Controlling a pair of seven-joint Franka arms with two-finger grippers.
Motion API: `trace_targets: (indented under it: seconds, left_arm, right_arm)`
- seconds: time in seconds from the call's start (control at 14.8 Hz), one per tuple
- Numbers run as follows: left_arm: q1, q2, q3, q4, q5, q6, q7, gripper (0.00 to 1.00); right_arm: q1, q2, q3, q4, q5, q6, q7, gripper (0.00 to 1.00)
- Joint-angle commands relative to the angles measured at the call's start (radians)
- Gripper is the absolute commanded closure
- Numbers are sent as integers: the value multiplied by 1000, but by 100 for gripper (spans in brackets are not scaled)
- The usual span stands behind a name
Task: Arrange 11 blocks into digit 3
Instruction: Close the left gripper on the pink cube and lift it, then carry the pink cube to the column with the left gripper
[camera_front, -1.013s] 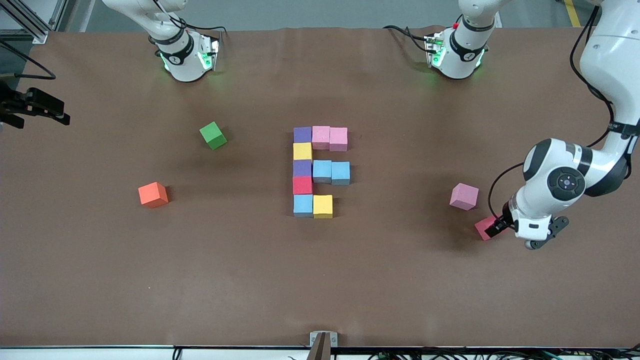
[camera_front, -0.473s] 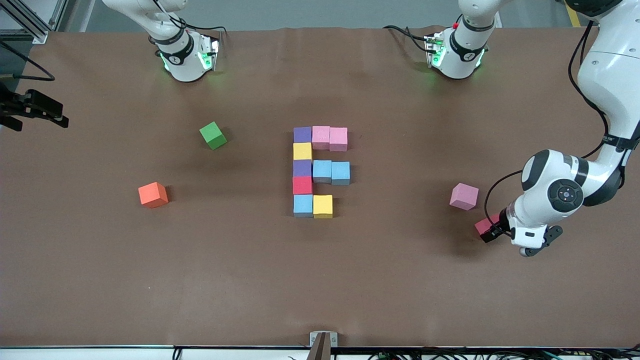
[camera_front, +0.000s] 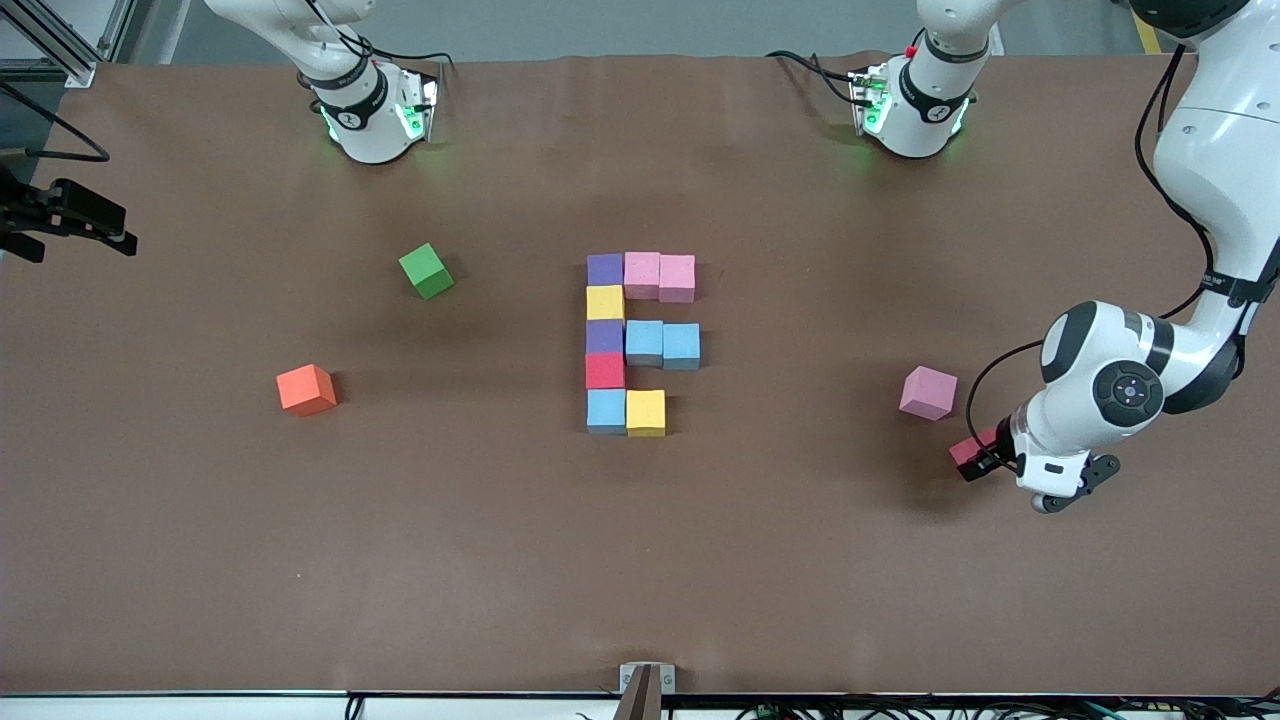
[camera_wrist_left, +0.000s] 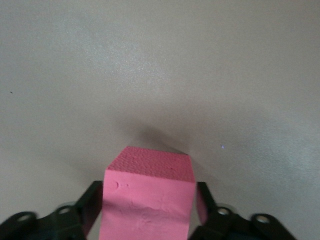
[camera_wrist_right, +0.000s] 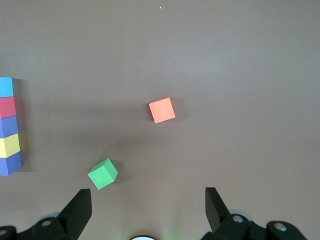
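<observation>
Front view: we see left gripper (camera_front: 985, 460) low at the left arm's table end, closing around red block (camera_front: 968, 452). Right gripper (camera_wrist_right: 148, 205) waits wide over brown table (camera_front: 500, 560).

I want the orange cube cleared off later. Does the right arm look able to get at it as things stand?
Probably yes. The orange cube sits alone toward the right arm's end of the table, with only the green cube nearby and apart from it. The right tool hangs open above that area, holding nothing.
</observation>
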Motion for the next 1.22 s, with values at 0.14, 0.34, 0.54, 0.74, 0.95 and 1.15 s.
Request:
trace_targets:
  seconds: [0.14,0.34,0.54,0.74,0.95,1.15]
  left_arm:
    - [14,6,-9,5,17,-7,1,52]
    - [14,-14,-35,27,3,-66,-107,54]
    - [-9,-10,-103,108,3,-189,-387,54]
    - [-106,-8,-115,151,-35,-232,-702,54]
    - [-205,-1,-115,162,-66,-232,-979,54]
    - [-328,5,-98,167,-86,-231,-1170,54]
  right_arm:
    - [-25,-29,19,-30,21,11,13,0]
    - [-22,-31,21,-28,26,7,14,0]
    - [-22,-31,21,-30,37,2,14,0]
    - [-20,-31,21,-28,37,4,14,0]
    - [-14,-31,21,-28,35,4,13,0]
    - [-8,-31,21,-28,35,2,13,0]
